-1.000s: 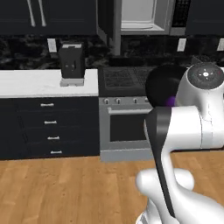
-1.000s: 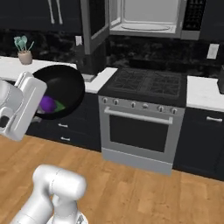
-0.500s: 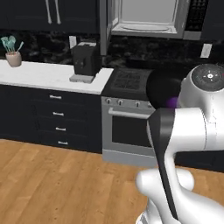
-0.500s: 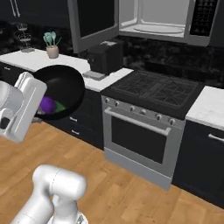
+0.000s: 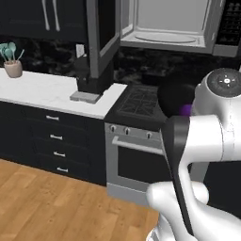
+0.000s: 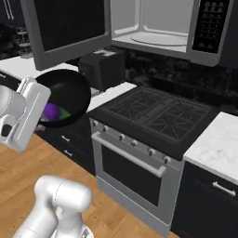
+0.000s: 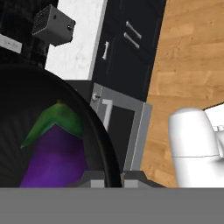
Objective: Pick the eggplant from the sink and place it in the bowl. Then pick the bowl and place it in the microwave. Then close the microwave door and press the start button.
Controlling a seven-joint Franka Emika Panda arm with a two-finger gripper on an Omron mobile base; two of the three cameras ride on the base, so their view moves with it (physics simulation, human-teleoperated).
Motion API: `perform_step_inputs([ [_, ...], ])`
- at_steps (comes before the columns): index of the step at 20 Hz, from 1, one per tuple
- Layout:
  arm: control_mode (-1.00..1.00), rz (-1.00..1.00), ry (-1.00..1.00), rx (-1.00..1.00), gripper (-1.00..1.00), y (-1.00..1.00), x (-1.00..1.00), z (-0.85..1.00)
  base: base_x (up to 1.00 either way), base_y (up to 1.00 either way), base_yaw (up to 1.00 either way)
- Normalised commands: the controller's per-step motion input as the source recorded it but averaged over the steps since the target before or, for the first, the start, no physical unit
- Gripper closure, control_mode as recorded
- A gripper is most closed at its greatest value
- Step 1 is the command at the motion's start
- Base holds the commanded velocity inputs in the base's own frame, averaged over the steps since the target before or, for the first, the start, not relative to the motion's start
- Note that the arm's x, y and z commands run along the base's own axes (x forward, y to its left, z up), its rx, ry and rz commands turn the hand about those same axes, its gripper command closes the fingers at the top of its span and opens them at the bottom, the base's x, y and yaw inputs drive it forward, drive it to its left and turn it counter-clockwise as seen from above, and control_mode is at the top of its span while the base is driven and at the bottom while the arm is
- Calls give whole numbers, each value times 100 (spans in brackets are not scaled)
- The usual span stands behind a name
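In the left base view there is a dark kitchen with a white marble counter at 9 o'clock and a black stove with a grey oven front in the middle. The wide built-in microwave with pale grey cavity stands open at 12 o'clock, and its dark framed door is swung out to the left. The round black bowl is in the air at 3 o'clock, partly behind the white arm, and the glossy purple eggplant shows in it.

In the right base view the bowl is at 9 o'clock, tilted, clear of the counter, with the eggplant inside.

In the hand view the gripper at 6 o'clock is nearly closed on the bowl's rim. The eggplant lies at 8 o'clock.
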Motion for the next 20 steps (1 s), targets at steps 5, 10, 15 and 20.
perform_step_inputs([
  [5,100,0,0,0,100,0,0,0,33,-76,28],
  [10,100,0,0,0,100,0,0,0,34,-63,11],
  [15,100,0,0,0,100,0,0,0,86,-29,1],
  [20,100,0,0,0,100,0,0,0,89,2,-1],
])
